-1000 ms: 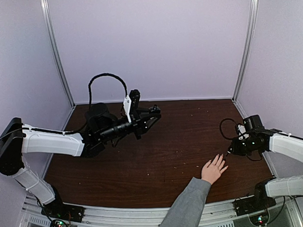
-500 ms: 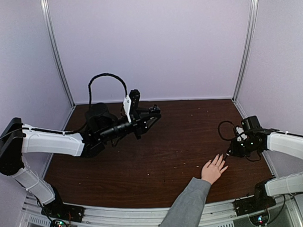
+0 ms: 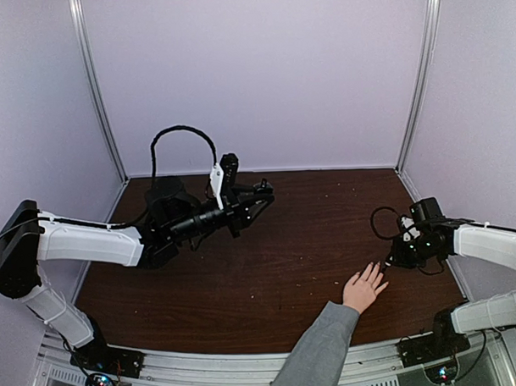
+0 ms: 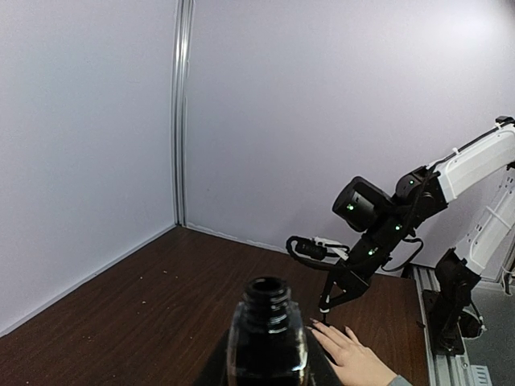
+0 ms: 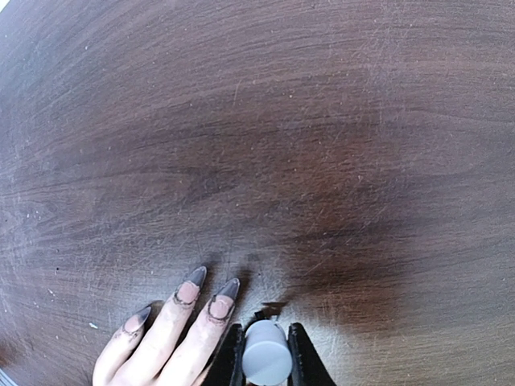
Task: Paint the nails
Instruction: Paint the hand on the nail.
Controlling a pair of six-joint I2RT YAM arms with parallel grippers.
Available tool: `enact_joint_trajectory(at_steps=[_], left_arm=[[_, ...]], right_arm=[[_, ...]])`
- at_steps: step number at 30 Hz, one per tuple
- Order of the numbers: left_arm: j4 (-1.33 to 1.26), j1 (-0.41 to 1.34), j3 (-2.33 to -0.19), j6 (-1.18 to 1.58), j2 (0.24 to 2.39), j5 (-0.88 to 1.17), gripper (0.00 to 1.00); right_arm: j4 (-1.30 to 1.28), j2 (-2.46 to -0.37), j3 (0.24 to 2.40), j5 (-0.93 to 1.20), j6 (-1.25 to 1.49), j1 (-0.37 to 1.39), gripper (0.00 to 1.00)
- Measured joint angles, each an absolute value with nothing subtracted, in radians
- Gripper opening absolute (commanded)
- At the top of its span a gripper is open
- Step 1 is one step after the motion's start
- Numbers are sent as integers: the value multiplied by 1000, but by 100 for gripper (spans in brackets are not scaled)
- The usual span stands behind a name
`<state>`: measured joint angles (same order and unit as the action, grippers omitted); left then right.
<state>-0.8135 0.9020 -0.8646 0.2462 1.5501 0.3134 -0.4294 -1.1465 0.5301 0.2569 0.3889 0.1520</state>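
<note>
Right pincer, brush downward, beside nails

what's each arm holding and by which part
Left end effector: the open polish bottle, gripped low on its body. Right end effector: the grey brush cap, pinched by its sides.

Your right gripper sits at the bottom edge, its two black fingers clamped on a round grey cap. Just left of it, three fingers of a hand lie flat on the scratched dark wood table. Their pointed nails are smeared dark at the tips and edges.
</note>
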Motion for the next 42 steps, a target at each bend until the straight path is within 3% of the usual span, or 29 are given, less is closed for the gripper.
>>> enact_joint_trajectory(at_steps=[42], left_arm=[[-813,895,-862,246,1550,313,0]], right_arm=[[-433,-1118,530,262,387,152,0]])
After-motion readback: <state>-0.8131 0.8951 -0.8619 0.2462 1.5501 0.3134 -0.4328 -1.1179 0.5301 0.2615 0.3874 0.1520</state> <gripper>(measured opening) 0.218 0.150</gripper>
